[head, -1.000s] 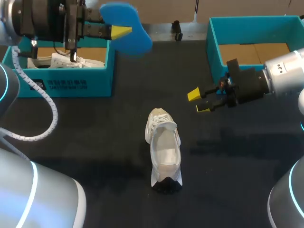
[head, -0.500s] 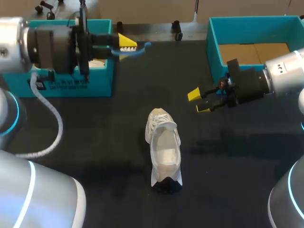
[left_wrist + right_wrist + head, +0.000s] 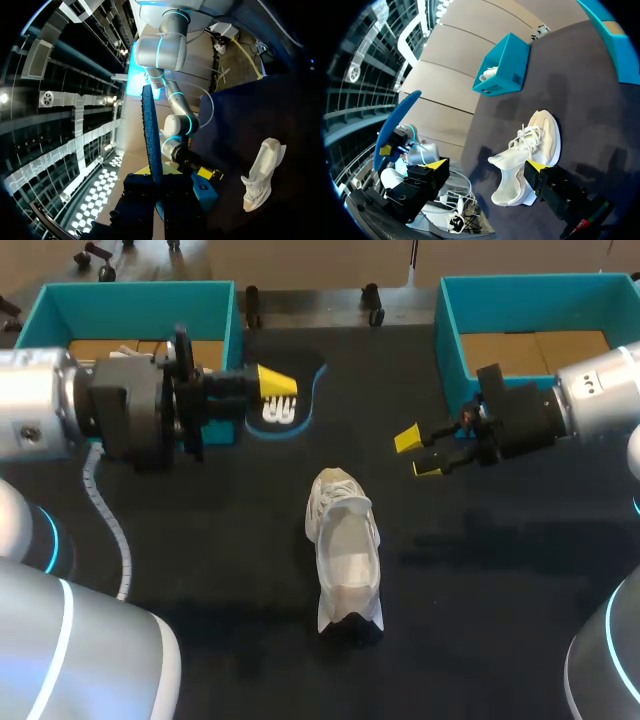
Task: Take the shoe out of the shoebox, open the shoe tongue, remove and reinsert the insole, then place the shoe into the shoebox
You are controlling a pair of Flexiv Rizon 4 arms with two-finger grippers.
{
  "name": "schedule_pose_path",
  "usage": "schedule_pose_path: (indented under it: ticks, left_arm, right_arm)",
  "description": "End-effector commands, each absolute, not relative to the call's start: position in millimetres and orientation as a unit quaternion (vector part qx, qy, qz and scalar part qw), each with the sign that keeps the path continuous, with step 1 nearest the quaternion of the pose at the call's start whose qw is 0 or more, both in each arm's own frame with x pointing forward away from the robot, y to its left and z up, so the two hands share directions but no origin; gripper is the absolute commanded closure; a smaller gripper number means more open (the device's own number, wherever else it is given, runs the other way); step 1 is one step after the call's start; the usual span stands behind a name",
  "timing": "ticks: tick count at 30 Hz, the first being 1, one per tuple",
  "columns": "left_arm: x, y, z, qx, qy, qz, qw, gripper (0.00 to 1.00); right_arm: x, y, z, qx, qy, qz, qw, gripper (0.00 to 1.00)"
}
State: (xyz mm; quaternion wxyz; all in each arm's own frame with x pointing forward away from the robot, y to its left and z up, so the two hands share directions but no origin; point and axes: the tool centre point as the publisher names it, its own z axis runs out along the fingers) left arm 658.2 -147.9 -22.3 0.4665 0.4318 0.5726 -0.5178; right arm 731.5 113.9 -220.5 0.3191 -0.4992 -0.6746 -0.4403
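Observation:
A white shoe (image 3: 345,550) lies on the dark table's middle, its opening facing up; in the right wrist view the shoe (image 3: 530,160) shows just ahead of the open fingers. My left gripper (image 3: 275,388) is shut on the blue insole (image 3: 300,400), holding it left of and beyond the shoe, to the right of the left box. From the left wrist the insole (image 3: 151,145) stands edge-on between that gripper (image 3: 155,195), with the shoe (image 3: 262,172) off to one side. My right gripper (image 3: 420,452) stands open and empty, right of the shoe's toe.
A teal shoebox (image 3: 225,310) stands at the back left, partly behind my left arm, and in the right wrist view this box (image 3: 502,65) holds another white shoe. A second teal shoebox (image 3: 450,330) with a bare cardboard floor stands at the back right.
My left arm has come down from above the left box and turned the insole over, bringing it lower and nearer the shoe. The right arm and the shoe have stayed put.

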Motion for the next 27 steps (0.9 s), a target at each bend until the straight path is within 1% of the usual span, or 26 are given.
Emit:
schedule_pose_path:
  ticks: [1, 2, 5, 18, 21, 23, 27]
  left_arm:
    - [680, -155, -39, 0.451, 0.522, -0.522, 0.501, 1.00]
    - [681, -155, -41, 0.460, 0.518, -0.510, 0.511, 1.00]
    - [684, -150, -55, 0.502, 0.495, -0.420, 0.571, 1.00]
    - [684, -150, -55, 0.502, 0.495, -0.420, 0.571, 1.00]
    - [689, -156, -71, 0.515, 0.485, -0.420, 0.568, 1.00]
    - [694, -157, -82, 0.513, 0.475, -0.411, 0.585, 1.00]
    - [702, -159, -105, 0.523, 0.466, -0.408, 0.586, 1.00]
  right_arm:
    - [731, 115, -221, -0.499, -0.674, -0.441, 0.319, 0.00]
    - [731, 115, -221, -0.499, -0.674, -0.441, 0.319, 0.00]
    - [731, 115, -221, -0.499, -0.674, -0.441, 0.319, 0.00]
    - [731, 115, -221, -0.499, -0.674, -0.441, 0.319, 0.00]
    - [731, 115, -221, -0.499, -0.674, -0.441, 0.319, 0.00]
    - [731, 115, -221, -0.499, -0.674, -0.441, 0.319, 0.00]
    - [731, 115, -221, -0.499, -0.674, -0.441, 0.319, 0.00]
